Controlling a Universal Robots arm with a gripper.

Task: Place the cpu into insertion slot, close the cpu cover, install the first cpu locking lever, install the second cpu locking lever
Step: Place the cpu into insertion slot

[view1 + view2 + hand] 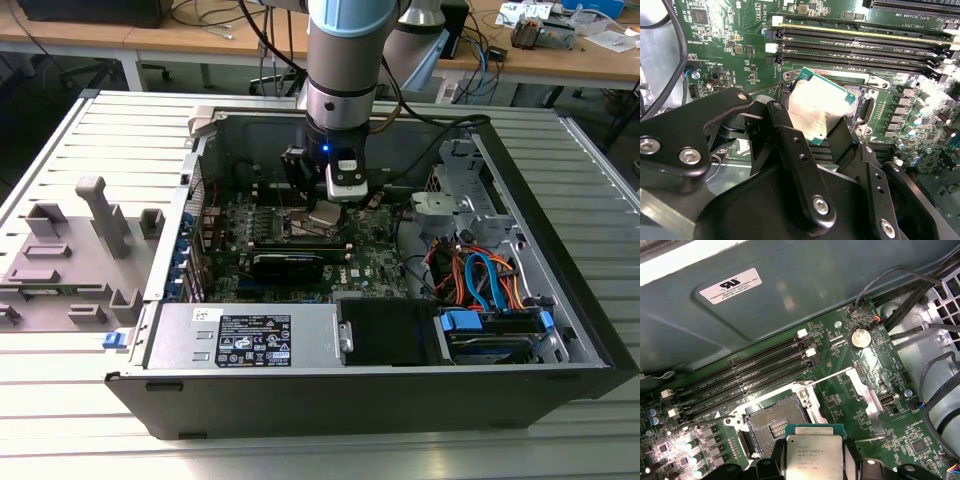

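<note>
My gripper point(333, 205) is shut on the cpu point(324, 215), a small square chip with a silvery top, held by its edges between the black fingers point(785, 131). The cpu point(815, 110) hangs tilted just above the motherboard. In the first wrist view the cpu point(814, 452) sits close beside the insertion slot point(772, 422), a dark square socket with a metal rim that lies bare. The cpu cover point(867, 396) stands swung open at the socket's side. A thin locking lever point(832, 375) is raised off the board. Part of the insertion slot point(856, 97) shows behind the chip.
Long black memory slots point(740, 382) run alongside the socket. The open computer case point(560, 300) holds a power supply point(245, 335), drive bays and orange and blue cables point(485, 280). A grey fixture point(70, 255) lies on the slatted table at the exterior view's left.
</note>
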